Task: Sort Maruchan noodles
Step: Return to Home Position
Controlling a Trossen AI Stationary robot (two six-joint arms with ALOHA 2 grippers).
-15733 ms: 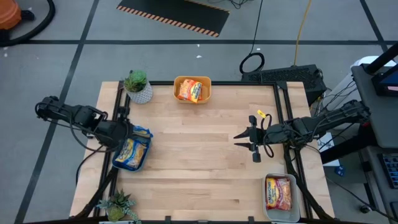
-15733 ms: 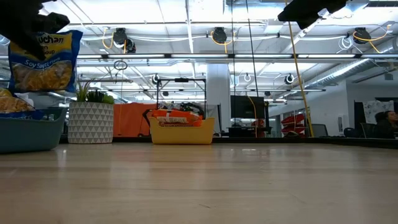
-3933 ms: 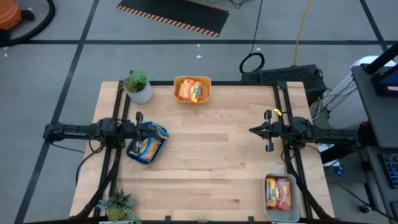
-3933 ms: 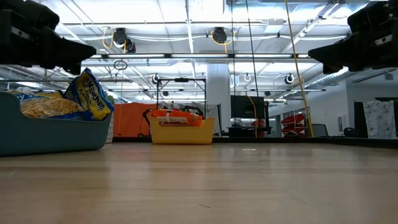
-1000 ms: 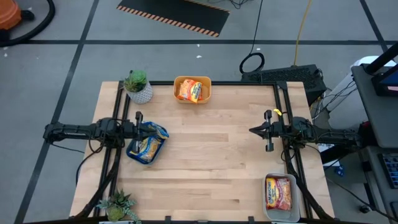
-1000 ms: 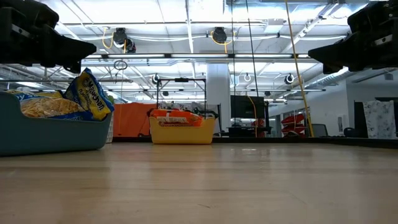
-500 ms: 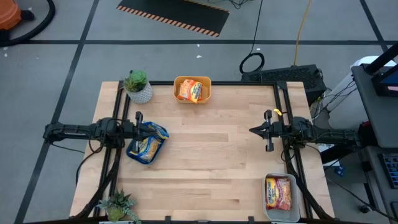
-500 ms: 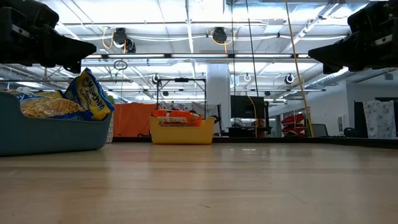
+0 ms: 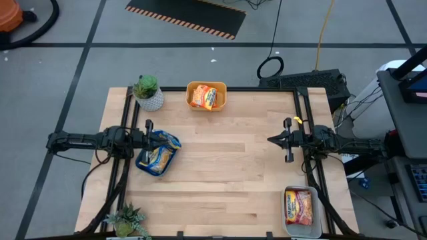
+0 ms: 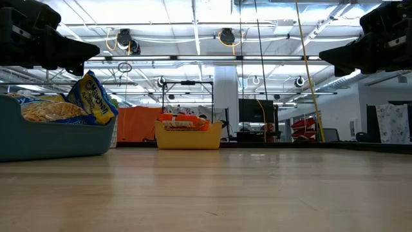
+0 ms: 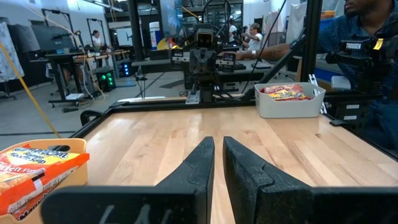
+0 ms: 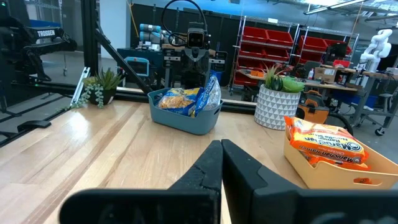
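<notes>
All the Maruchan packets that show lie in bins. Blue-and-yellow packets (image 9: pixel 159 157) fill the blue bin (image 9: pixel 145 164) at the table's left; one stands tilted against the bin's wall (image 10: pixel 91 96). Orange packets (image 9: pixel 205 97) lie in the yellow bin (image 9: pixel 189 89) at the far edge, and red packets (image 9: pixel 299 207) in the grey bin (image 9: pixel 285 220) at the near right corner. My left gripper (image 9: pixel 155 137) hovers shut, level over the blue bin's far rim. My right gripper (image 9: pixel 270 140) hovers shut at the table's right, pointing left.
A potted plant (image 9: pixel 147 93) stands at the far left corner and another (image 9: pixel 127 220) at the near left corner. The bare wood in the table's middle (image 9: pixel 220 167) is open between the arms. People show beyond the table in the left wrist view (image 11: pixel 364 56).
</notes>
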